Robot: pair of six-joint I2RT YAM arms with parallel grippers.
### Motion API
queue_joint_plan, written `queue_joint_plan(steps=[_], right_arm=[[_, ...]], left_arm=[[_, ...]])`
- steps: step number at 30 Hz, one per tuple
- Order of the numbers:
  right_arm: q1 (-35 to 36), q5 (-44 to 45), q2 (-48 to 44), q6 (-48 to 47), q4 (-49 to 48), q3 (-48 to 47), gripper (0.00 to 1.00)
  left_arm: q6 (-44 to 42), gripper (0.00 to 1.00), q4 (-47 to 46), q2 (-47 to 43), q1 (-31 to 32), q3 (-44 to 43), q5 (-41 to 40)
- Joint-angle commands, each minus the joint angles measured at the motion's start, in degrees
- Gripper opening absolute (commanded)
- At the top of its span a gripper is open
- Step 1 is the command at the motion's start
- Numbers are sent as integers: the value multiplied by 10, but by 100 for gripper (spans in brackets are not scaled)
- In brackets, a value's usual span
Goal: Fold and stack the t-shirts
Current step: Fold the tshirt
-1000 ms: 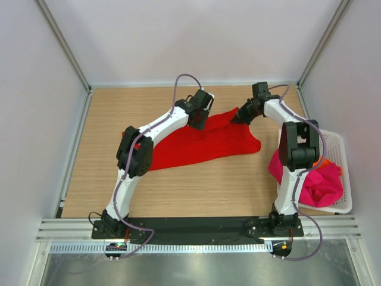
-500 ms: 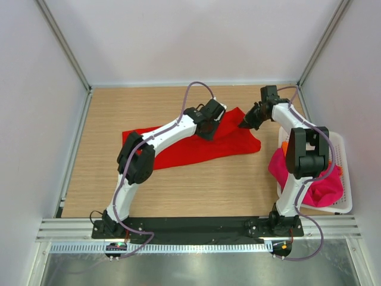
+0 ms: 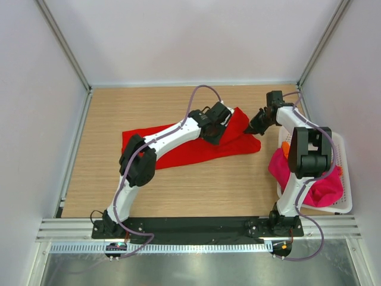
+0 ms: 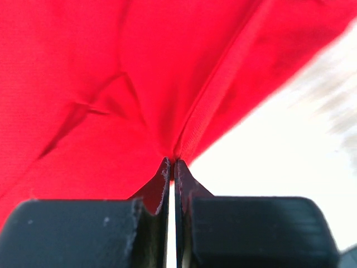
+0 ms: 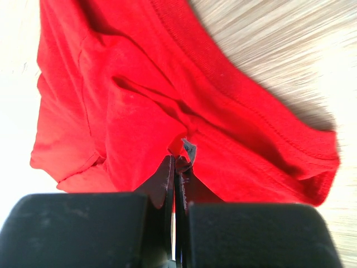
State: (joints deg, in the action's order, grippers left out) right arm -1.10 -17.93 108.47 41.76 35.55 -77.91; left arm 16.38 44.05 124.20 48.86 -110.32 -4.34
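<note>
A bright red t-shirt [image 3: 178, 152] lies stretched across the middle of the wooden table, its right end bunched into a fold. My left gripper [image 3: 215, 132] is shut on a pinch of its cloth near the upper right part. In the left wrist view the red t-shirt [image 4: 111, 84] rises in a ridge from my left gripper [image 4: 172, 164]. My right gripper [image 3: 254, 127] is shut on the shirt's right end. The right wrist view shows the red t-shirt [image 5: 139, 111] and a small grey label [image 5: 189, 149] at my right gripper [image 5: 177, 162]. A magenta-pink t-shirt [image 3: 324, 182] is heaped in the basket, and a bit of orange t-shirt [image 3: 286, 146] shows beside it.
A white lattice basket [image 3: 344, 149] stands at the table's right edge, next to the right arm. Bare wood [image 3: 196, 185] lies between the red shirt and the arm bases. Metal frame posts and pale walls close in the table on three sides.
Both grippers have moved to the right while holding the red shirt, drawing its upper right part over toward the right end. More of the shirt's left side now shows beyond the left arm.
</note>
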Motion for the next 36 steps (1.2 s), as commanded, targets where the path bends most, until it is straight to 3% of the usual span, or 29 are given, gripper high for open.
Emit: queue_joint_plan(steps=[1,4,6,12,19,23,30,36], right_arm=[[-14,23,-18,-20,-20,1,1],[-15,28,-11,-34,-11,-7,1],[-15,28,-6,-48,-6,-10,2],[-15,40,-4,-86,28,-26,18],[0,62,-6,-147,44,-83,44],[10,54,10,-162,29,-116,54],[44,-13,96,-200,0,-204,53],[52,-29,147,-210,-5,-254,50]], left_arm=[[9,1,30,2,6,-15,59],[7,9,24,3,5,-5,91],[1,21,16,-12,3,14,88],[-1,32,3,-56,-32,51,105],[51,34,-14,-57,-102,69,162],[105,34,-36,-33,-130,64,215],[214,34,-91,1,-142,53,241],[276,34,-110,15,-142,54,211]])
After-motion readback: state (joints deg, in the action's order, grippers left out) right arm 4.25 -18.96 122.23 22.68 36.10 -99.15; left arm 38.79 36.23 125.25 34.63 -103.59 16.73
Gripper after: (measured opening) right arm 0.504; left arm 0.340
